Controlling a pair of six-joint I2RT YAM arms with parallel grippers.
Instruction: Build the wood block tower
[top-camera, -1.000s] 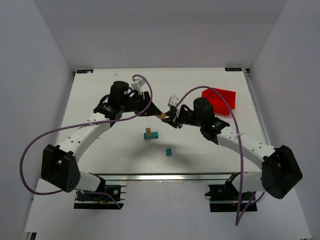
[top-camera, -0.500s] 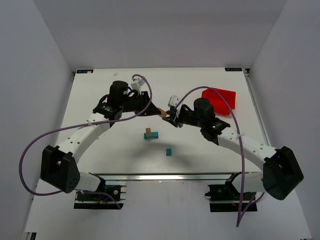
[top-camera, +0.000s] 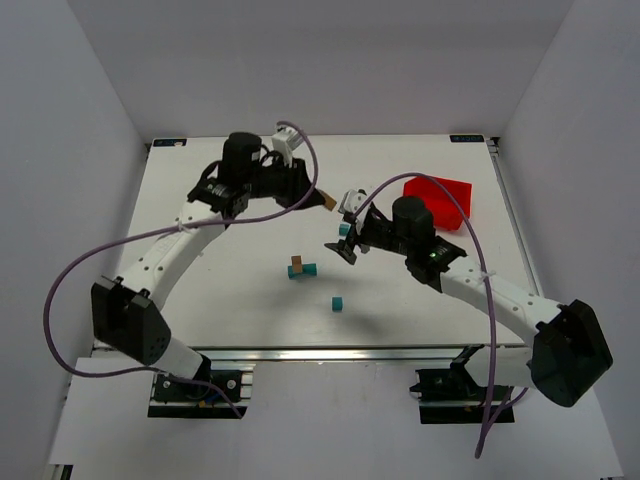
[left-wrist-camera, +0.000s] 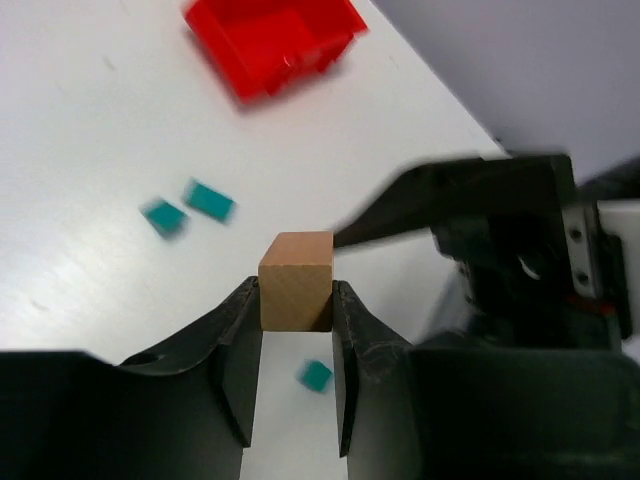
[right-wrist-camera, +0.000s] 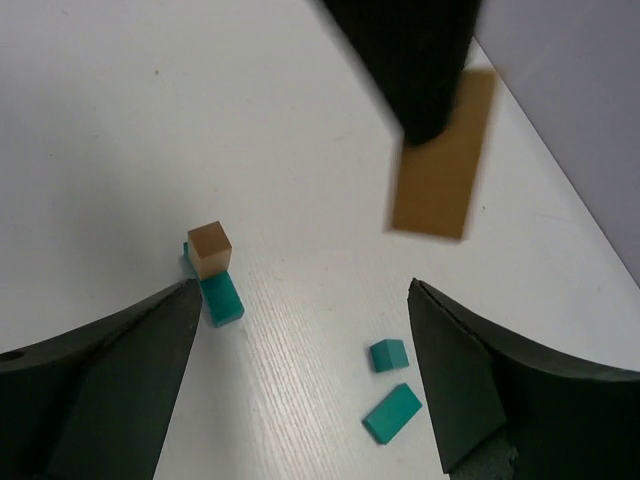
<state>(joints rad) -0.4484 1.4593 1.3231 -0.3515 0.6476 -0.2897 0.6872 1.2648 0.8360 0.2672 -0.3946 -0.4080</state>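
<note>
While the tan block (left-wrist-camera: 296, 280) is pinched end-on in the L gripper (left-wrist-camera: 296, 300), long axis pointing outward, the tower (top-camera: 300, 268) is seen nearer the bases (top-camera: 195, 388), slightly L of it. The R gripper (top-camera: 342, 248), spread & empty, is placed closer to the tower.

The white counter (top-camera: 250, 310) is carrying a red bin (top-camera: 440, 200) far right, a small block tower (top-camera: 302, 268) mid-way and a teal cube (top-camera: 339, 303) nearby

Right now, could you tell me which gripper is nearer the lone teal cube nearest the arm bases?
Right. The right gripper hangs open just beyond the teal cube; the left gripper, holding a tan block, is much farther back.
</note>
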